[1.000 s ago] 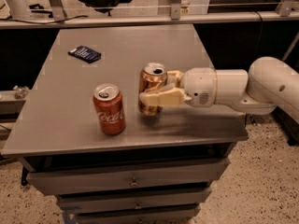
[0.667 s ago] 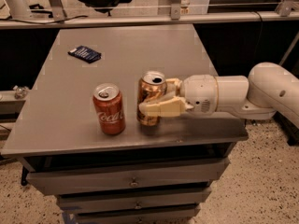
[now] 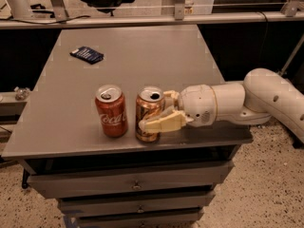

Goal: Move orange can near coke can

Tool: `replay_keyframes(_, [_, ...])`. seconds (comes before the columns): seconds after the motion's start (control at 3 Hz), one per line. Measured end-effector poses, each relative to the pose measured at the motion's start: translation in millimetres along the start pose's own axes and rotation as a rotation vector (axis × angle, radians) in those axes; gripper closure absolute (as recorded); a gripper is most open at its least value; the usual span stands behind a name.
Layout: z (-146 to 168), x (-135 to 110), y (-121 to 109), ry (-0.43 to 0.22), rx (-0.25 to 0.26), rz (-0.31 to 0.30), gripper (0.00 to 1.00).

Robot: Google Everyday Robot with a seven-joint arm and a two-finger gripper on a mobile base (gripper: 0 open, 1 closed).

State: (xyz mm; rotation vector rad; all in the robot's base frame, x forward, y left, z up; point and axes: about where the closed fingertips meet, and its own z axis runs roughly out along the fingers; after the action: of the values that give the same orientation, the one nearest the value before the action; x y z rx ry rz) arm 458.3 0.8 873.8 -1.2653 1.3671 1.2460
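The orange can (image 3: pixel 149 109) stands upright near the front edge of the grey table (image 3: pixel 133 56), just right of the coke can (image 3: pixel 111 111), a small gap between them. The coke can is red with white script and stands upright. My gripper (image 3: pixel 159 112) reaches in from the right and is shut on the orange can, one cream finger (image 3: pixel 161 123) across its front and the other behind it. The white arm (image 3: pixel 247 99) stretches off to the right.
A dark blue packet (image 3: pixel 87 54) lies at the table's back left. Drawers (image 3: pixel 137 184) sit under the table's front edge. A rail and a chair base stand behind the table.
The gripper has carried the orange can toward the front edge and left, closer to the coke can. The coke can has not moved.
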Motion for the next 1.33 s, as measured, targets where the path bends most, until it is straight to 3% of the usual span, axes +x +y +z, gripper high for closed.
replay_keyframes(0.33, [8.7,4.9,0.3,0.013,-0.029,-0.040,1.00])
replay_keyframes(0.67, [17.7,5.6,1.1,0.033,-0.043,-0.093,0.82])
replay_keyframes(1.0, [18.3,5.6,1.1,0.034,-0.044,-0.097,0.58])
replay_keyframes(1.33, [21.6,2.3,-1.9,0.042,-0.038,-0.149,0.35])
